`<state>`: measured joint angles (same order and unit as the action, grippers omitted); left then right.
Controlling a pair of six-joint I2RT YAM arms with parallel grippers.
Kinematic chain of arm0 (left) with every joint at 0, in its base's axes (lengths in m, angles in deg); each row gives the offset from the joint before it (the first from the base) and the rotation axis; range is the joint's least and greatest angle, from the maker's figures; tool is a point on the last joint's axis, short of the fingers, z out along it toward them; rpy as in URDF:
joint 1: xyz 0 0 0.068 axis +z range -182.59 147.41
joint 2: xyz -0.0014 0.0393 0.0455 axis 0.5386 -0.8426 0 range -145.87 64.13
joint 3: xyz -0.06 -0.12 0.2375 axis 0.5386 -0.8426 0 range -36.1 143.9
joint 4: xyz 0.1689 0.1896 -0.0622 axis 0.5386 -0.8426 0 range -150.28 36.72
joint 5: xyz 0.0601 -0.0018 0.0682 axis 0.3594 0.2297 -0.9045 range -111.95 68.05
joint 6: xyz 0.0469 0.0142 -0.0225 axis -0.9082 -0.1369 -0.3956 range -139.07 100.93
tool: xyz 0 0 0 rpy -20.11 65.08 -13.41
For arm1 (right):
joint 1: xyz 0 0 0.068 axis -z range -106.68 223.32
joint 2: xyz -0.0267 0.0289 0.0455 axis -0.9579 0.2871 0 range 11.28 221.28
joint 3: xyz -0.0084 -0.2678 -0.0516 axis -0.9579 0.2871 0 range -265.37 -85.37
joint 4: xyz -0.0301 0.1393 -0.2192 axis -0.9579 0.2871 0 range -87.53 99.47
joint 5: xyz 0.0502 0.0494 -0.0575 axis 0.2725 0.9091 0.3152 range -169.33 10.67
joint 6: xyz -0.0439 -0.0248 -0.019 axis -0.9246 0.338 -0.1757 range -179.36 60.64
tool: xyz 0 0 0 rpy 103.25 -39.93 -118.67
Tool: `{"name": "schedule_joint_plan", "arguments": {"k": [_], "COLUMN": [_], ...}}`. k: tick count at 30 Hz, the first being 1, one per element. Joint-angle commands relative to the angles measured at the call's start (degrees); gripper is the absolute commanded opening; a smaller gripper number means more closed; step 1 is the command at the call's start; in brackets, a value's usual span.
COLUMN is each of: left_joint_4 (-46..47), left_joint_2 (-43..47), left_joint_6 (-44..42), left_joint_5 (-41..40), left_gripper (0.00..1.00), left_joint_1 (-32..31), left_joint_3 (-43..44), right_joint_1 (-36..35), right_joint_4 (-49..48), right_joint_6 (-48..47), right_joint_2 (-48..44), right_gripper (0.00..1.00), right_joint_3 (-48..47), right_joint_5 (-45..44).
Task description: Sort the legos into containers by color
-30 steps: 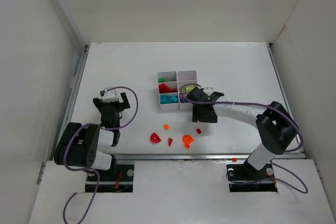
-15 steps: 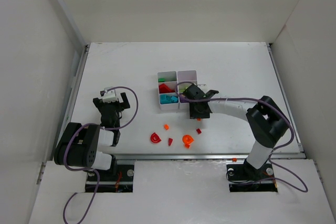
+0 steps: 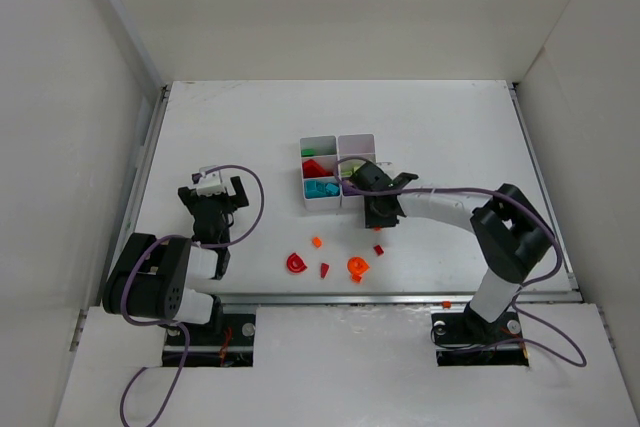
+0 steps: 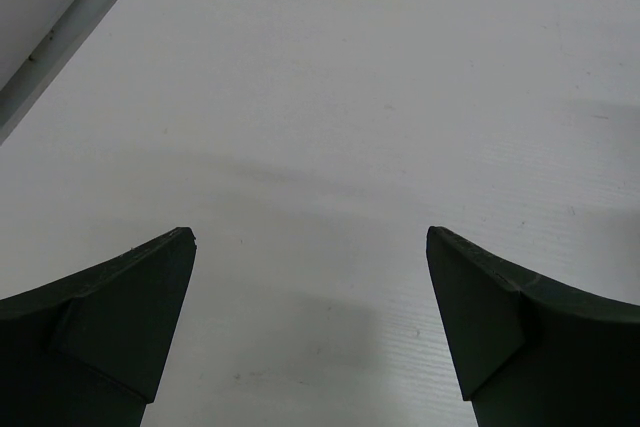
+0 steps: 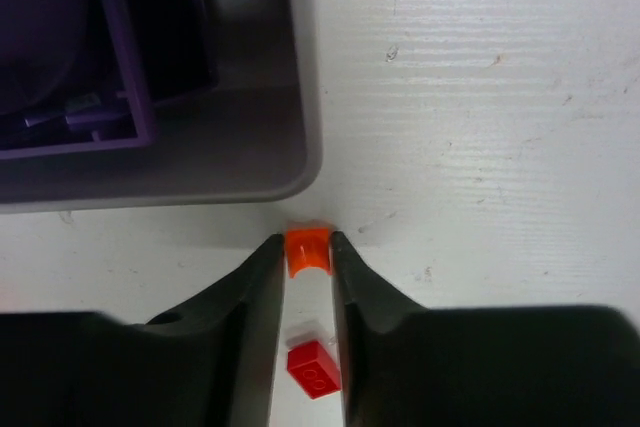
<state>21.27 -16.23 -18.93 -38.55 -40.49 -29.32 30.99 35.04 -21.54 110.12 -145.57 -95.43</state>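
Moved since a second ago: right gripper (image 5: 308,247) has shifted left, closer to the near right corner of the containers (image 3: 338,139), and its jaws have narrowed; left arm has stayed where it was.
Right gripper: pressed in on a small orange piece (image 5: 308,250), one finger against each side of it, down at the table (image 3: 450,127).
Orange piece: just in front of the organiser's rounded near corner, a thin gap of table between them in the right wrist view.
Red brick (image 5: 313,369): lies on the table under the right gripper, seen in the slot between its fingers, nearer the wrist than the orange piece.
Left gripper (image 4: 310,237): spread wide, nothing between its fingers, only bare table ahead of it; well to the left of the organiser.
Containers: left column holds dark green (image 3: 308,152) at the far end, red (image 3: 318,167) in the middle and teal (image 3: 320,188) at the near end; near right compartment holds purple (image 5: 70,117); rest of the right column is partly hidden by the arm.
Loose legos: red rounded piece (image 3: 296,263), small orange bit (image 3: 316,241), red piece (image 3: 324,270) and orange rounded piece (image 3: 358,266) lie in front of the organiser, apart from each other.
Stray orange bit (image 3: 447,303): sits by the rail near the right arm's base.
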Motion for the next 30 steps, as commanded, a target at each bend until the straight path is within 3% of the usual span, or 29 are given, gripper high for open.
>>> {"name": "schedule_joint_plan", "arguments": {"k": [1, 3, 4, 5, 16, 22, 24, 25, 26, 27, 28, 30], "left_joint_4": [13.17, 13.17, 13.17, 13.17, 14.23, 16.43, 7.43, -9.25, -19.07, -28.74, -44.07, -51.14], "left_joint_2": [1.61, 1.61, 1.61, 1.61, 1.61, 4.84, 10.71, 17.01, 19.08, 20.05, 20.06, 19.37], "left_joint_6": [1.00, 1.00, 1.00, 1.00, 0.47, -3.28, -5.49, -11.94, -17.58, -23.46, -27.96, -28.63], "left_joint_5": [-1.24, -1.24, -1.24, -1.24, -1.24, 2.36, 3.32, 11.33, 17.50, 24.01, 33.55, 33.92], "left_gripper": [1.00, 1.00, 1.00, 1.00, 1.00, 1.00, 1.00, 1.00, 1.00, 1.00, 1.00, 1.00], "left_joint_1": [-0.18, -0.18, -0.18, -0.18, -0.18, -0.88, -2.46, -2.47, -2.47, -2.47, -2.47, -2.47], "left_joint_3": [1.39, 1.39, 1.39, 1.39, 1.39, -0.37, 2.51, 9.06, 9.12, 17.13, 20.69, 27.02], "right_joint_1": [-0.04, -0.04, -0.04, -0.04, -0.56, -0.56, 0.92, 2.67, 3.64, 4.52, 6.01, 7.16], "right_joint_4": [1.17, 1.17, 0.30, 0.29, 4.68, 10.14, 10.14, 10.14, 10.14, 9.53, 8.91, 8.04], "right_joint_6": [-0.29, -0.29, -0.29, -0.29, -2.84, -10.21, -13.37, -15.83, -16.89, -17.86, -19.18, -20.06], "right_joint_2": [-0.76, -1.28, -1.90, -2.51, -15.17, -16.33, -11.69, -7.48, -7.44, -5.35, -1.50, 1.60], "right_gripper": [0.28, 0.15, 0.04, 0.00, 0.00, 0.00, 0.00, 0.00, 0.00, 0.00, 0.00, 0.00], "right_joint_3": [0.09, 0.09, 0.61, 0.62, 0.09, -14.48, -22.10, -26.85, -26.89, -30.46, -31.89, -34.00], "right_joint_5": [0.28, 0.28, 0.28, 0.80, -2.09, -8.50, -9.92, -9.92, -9.05, -8.26, -6.94, -5.71]}}
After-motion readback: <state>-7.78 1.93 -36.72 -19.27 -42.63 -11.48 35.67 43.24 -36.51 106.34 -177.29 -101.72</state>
